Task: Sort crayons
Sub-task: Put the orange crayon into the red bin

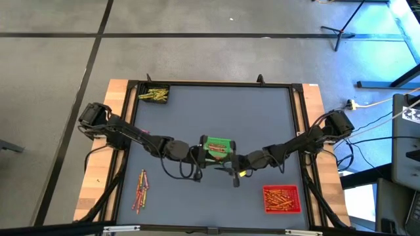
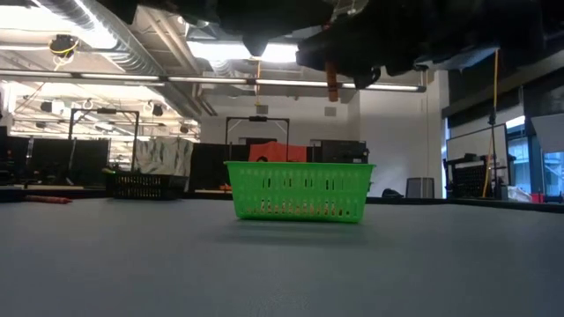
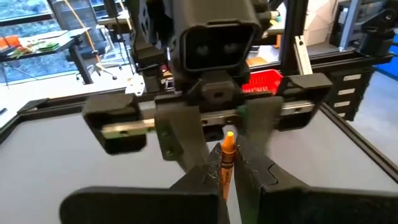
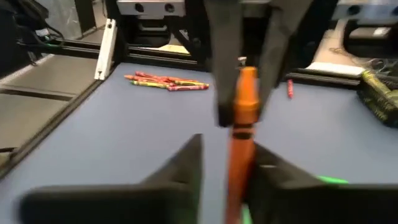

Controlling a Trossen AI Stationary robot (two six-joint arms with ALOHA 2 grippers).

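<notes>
Handover above the green basket (image 1: 217,148): the left gripper (image 3: 222,177), clenched, holds an orange crayon (image 3: 226,158) upright while the right gripper (image 4: 227,165) closes around it; the left should release only once the right's hold is firm.

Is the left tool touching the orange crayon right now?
Touching. The left wrist view shows the left tool shut on the orange crayon, fingers pressed against both sides of it.

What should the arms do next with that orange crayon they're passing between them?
Probably let the right pincer finish closing on the orange crayon, then open the left pincer. The left one is shut on it, and the right's fingers flank it above the table.
</notes>
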